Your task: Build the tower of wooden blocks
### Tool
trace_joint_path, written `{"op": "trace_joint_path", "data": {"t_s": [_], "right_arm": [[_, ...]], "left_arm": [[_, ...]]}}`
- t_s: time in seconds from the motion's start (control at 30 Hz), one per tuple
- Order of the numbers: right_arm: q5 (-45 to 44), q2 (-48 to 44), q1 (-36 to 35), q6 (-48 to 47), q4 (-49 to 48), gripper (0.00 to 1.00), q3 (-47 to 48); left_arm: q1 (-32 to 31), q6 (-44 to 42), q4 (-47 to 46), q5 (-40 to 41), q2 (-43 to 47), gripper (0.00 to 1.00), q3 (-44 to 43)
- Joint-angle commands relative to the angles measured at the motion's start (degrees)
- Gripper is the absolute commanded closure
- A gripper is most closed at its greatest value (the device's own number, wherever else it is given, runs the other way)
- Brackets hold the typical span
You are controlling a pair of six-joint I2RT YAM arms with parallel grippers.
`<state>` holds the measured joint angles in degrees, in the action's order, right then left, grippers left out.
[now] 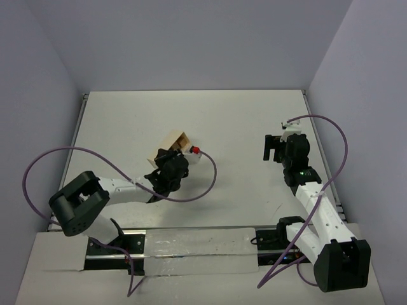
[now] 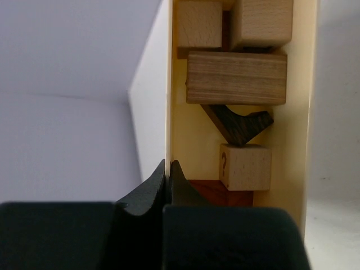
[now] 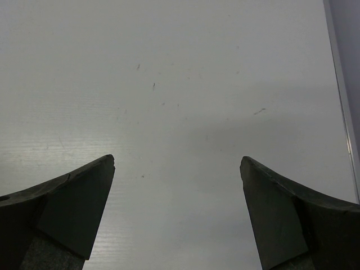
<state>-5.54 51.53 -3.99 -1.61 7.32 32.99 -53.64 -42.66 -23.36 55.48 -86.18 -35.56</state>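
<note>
In the left wrist view a pale wooden box (image 2: 304, 112) holds the wood blocks. There are two light cubes (image 2: 199, 25), a long tan block (image 2: 236, 77), a dark notched wedge (image 2: 236, 125), a light cube with a question mark (image 2: 246, 166) and a reddish-brown block (image 2: 216, 193). My left gripper (image 2: 167, 169) is shut, its tips pinching the box's left wall. From above, the box (image 1: 175, 140) lies left of the table's centre with the left gripper (image 1: 164, 155) at its near end. At the right, my right gripper (image 1: 273, 151) stands open over bare table (image 3: 180, 84), holding nothing.
A purple cable with a red tip (image 1: 196, 150) loops beside the box. The table's raised rails run along its left edge (image 1: 77, 127) and right edge (image 1: 321, 146). A metal rail (image 1: 191, 244) with the arm bases crosses the near edge.
</note>
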Motion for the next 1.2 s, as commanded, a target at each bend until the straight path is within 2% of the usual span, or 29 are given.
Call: {"op": "trace_joint_path", "data": {"t_s": [0.0, 0.07, 0.1, 0.23, 0.3, 0.57, 0.97, 1.17], "right_arm": [[-0.4, -0.95, -0.32, -0.41, -1.48, 0.0, 1.28], [-0.53, -1.0, -0.32, -0.43, -1.61, 0.0, 1.28], [-0.62, -1.09, -0.32, -0.5, -1.61, 0.0, 1.28], [-0.95, -1.45, -0.37, -0.5, -1.63, 0.0, 1.11], [-1.15, -1.71, -0.32, -0.5, -1.52, 0.0, 1.02], [-1.49, -2.83, -0.32, -0.59, -1.43, 0.0, 0.59], [-1.4, -2.54, -0.41, -0.59, -1.29, 0.0, 0.73], [-1.09, -2.28, -0.32, -0.61, -1.28, 0.0, 0.81]], "left_arm": [[-4.84, -21.71, -33.11, 10.49, -1.99, 1.0, 4.37], [-7.01, -28.58, -44.69, 11.69, -4.95, 1.0, 6.46], [-7.91, -31.74, -45.49, 11.96, -5.31, 1.0, 6.59], [-12.01, -47.83, -73.91, 12.31, -14.87, 1.0, 8.91], [-13.35, -55.63, -81.66, 12.09, -18.53, 1.0, 9.15], [-18.86, -55.69, -83.25, 14.04, -24.27, 1.0, 9.02], [-19.23, -58.87, -83.25, 15.08, -31.85, 1.0, 7.82], [-18.75, -60.92, -83.25, 15.92, -31.34, 1.0, 8.03]]}}
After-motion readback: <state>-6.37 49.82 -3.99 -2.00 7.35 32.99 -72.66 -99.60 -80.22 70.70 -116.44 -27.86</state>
